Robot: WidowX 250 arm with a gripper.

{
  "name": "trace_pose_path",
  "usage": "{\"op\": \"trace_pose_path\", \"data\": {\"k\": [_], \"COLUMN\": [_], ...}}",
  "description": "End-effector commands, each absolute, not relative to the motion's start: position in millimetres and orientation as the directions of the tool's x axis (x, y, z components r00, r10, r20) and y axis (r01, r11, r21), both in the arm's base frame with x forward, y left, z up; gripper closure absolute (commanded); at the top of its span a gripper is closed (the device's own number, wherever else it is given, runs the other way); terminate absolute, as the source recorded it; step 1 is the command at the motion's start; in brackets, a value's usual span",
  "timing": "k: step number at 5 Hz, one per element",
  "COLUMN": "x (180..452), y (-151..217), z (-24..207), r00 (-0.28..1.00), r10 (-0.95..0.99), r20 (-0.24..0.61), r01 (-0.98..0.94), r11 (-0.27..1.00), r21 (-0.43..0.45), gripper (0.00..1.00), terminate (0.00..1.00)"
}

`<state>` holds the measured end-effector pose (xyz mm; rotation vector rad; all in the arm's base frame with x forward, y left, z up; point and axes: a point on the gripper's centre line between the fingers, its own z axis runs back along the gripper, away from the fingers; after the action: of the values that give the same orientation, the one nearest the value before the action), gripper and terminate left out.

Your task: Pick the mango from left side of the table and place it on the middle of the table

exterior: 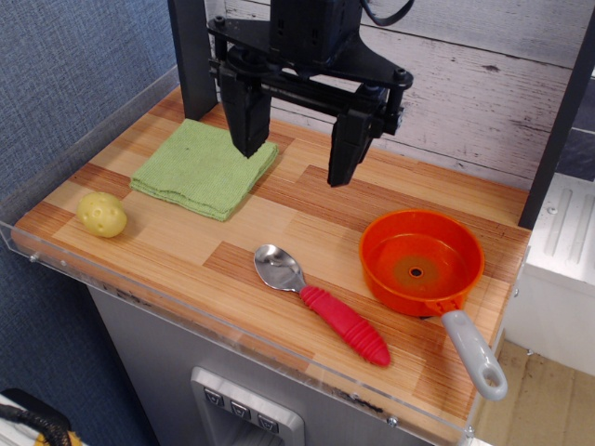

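Observation:
The mango (102,214) is a small pale yellow-green dimpled fruit lying on the left front part of the striped wood table (279,218). My gripper (293,163) is black, open and empty, hanging above the back middle of the table beside the green cloth. Its left finger (249,116) is over the cloth's right corner and its right finger (344,149) is over bare wood. The mango is well to the left and nearer the front than the gripper.
A folded green cloth (204,167) lies at the back left. A spoon (321,302) with a red handle lies at the front middle. An orange pan (423,260) with a grey handle sits at the right. A clear acrylic rim (186,307) edges the table.

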<state>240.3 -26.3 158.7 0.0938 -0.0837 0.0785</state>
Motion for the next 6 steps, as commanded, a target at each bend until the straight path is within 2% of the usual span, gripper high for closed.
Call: {"op": "trace_pose_path", "data": {"k": [1,2,3,4,5,6], "x": [240.3,240.7,239.1,235.4,230.7,223.2], "y": [-26.3,-4.5,21.8,57.2,95.5,124.3], "z": [158.7,154.3,142.8,128.0,111.9,102.1], "r00": [0.993,0.983,0.968,0.948,0.921,0.898], "r10": [0.074,0.170,0.249,0.315,0.387,0.432], "r20": [0.087,0.070,0.028,0.039,0.052,0.087], "r01": [-0.082,-0.176,-0.250,-0.317,-0.390,-0.440], "r11": [0.993,0.980,0.957,0.933,0.915,0.891], "r21": [0.090,0.096,0.145,0.170,0.107,0.115], "gripper": [0.00,0.00,0.00,0.00,0.00,0.00], "terminate": [0.00,0.00,0.00,0.00,0.00,0.00]}}
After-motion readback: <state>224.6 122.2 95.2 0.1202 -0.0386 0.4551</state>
